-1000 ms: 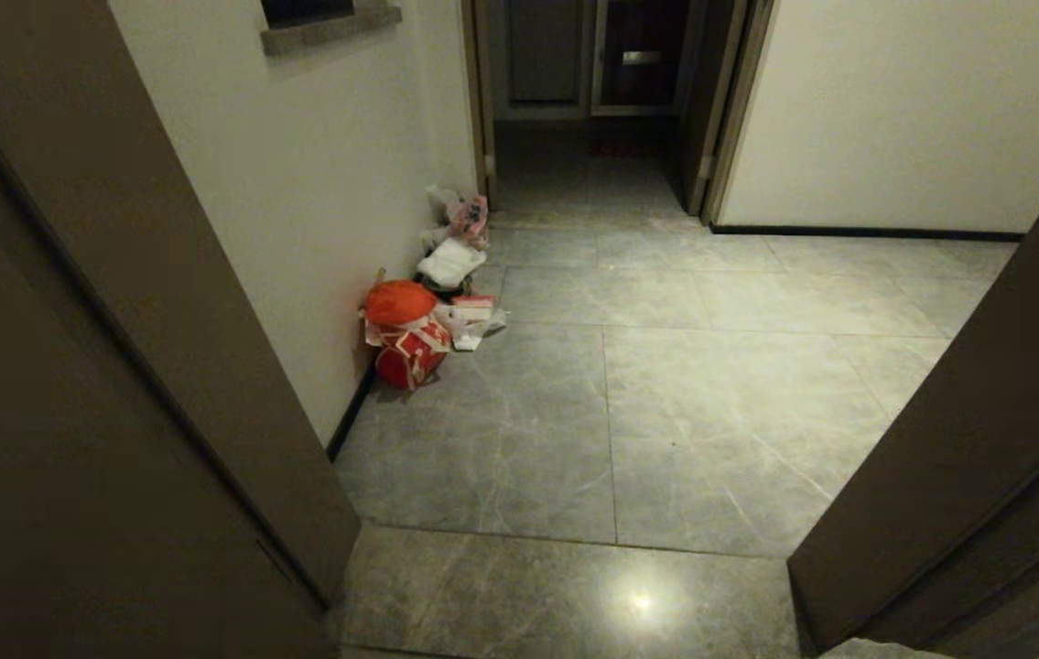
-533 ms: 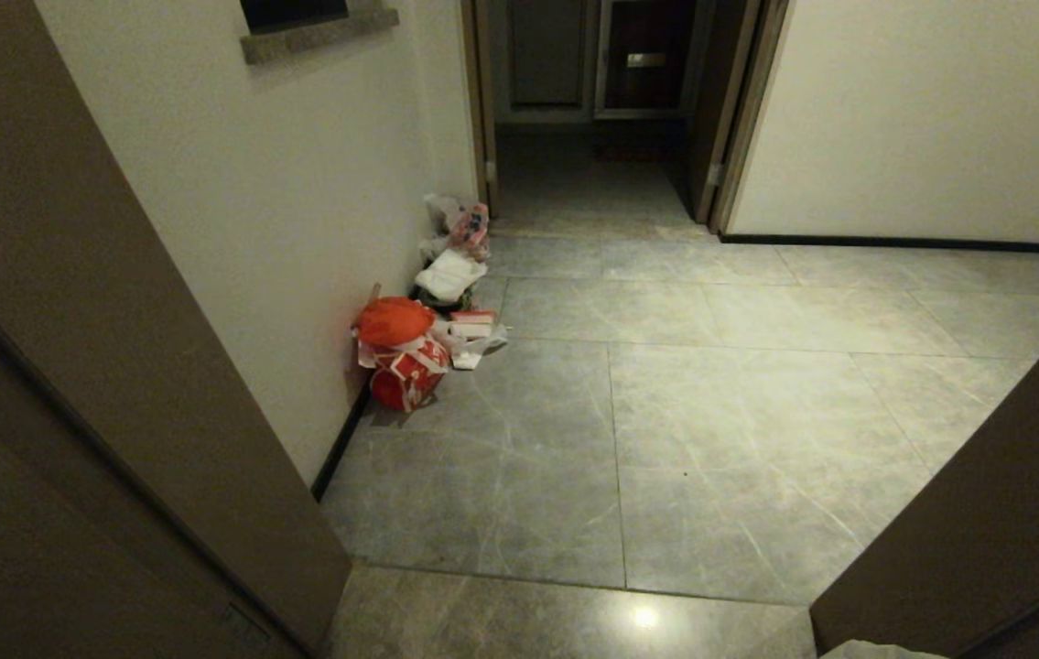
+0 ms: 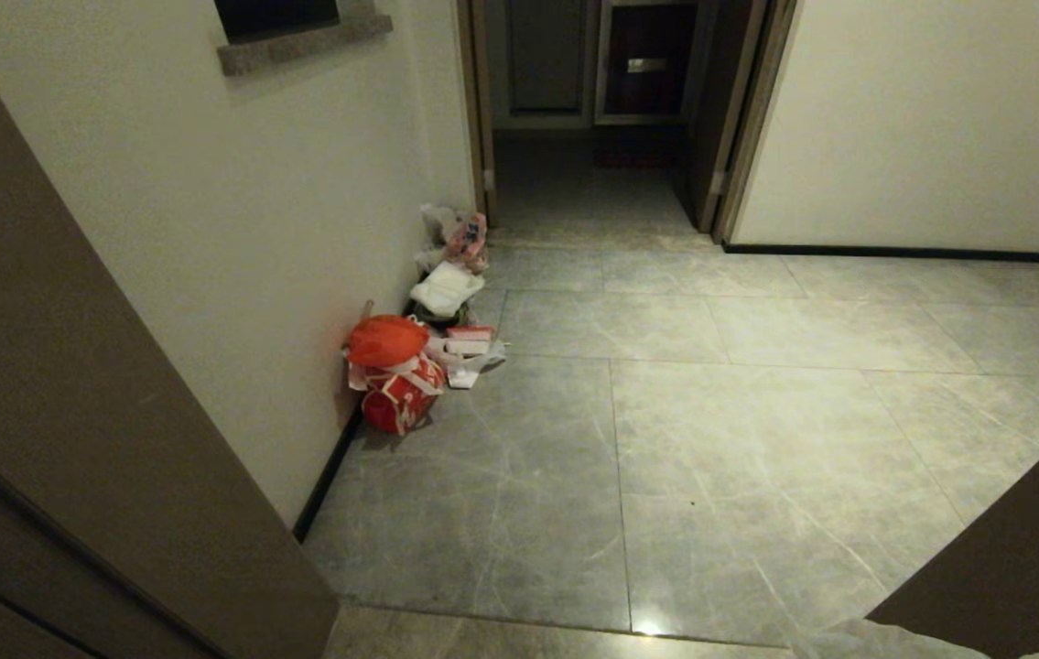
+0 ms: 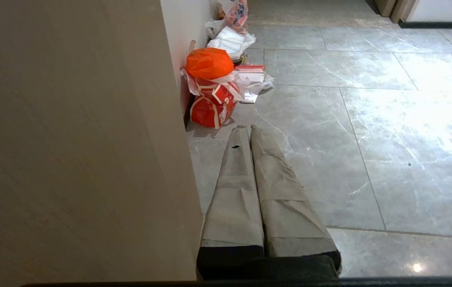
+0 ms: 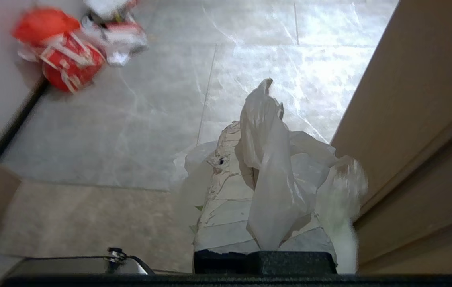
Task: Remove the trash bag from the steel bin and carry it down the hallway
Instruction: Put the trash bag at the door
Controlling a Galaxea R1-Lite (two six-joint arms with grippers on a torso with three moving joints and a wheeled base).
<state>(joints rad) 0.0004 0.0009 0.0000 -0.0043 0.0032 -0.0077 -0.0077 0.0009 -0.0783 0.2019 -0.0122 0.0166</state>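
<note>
The trash bag (image 5: 269, 171), thin crinkled white plastic with a faint green tint, hangs bunched between the taped fingers of my right gripper (image 5: 247, 129), which is shut on it close to a brown door frame (image 5: 417, 119). A white sliver of the trash bag (image 3: 890, 642) shows at the bottom edge of the head view. My left gripper (image 4: 248, 128) is shut and empty, its fingers (image 4: 233, 191) pressed together above the hallway floor (image 3: 711, 430), beside a door frame (image 4: 70, 139). The steel bin is out of view.
Rubbish is piled against the left wall: an orange-red bag (image 3: 386, 340), a flat white bag (image 3: 446, 288) and a white bag with red-blue print (image 3: 467, 233). Brown door frames (image 3: 70, 412) flank me left and right (image 3: 1022, 549). A dark doorway (image 3: 592, 137) lies ahead.
The whole head view has shifted a little forward. Both door frames have slid outward and the floor ahead has widened. Neither arm shows any movement of its own.
</note>
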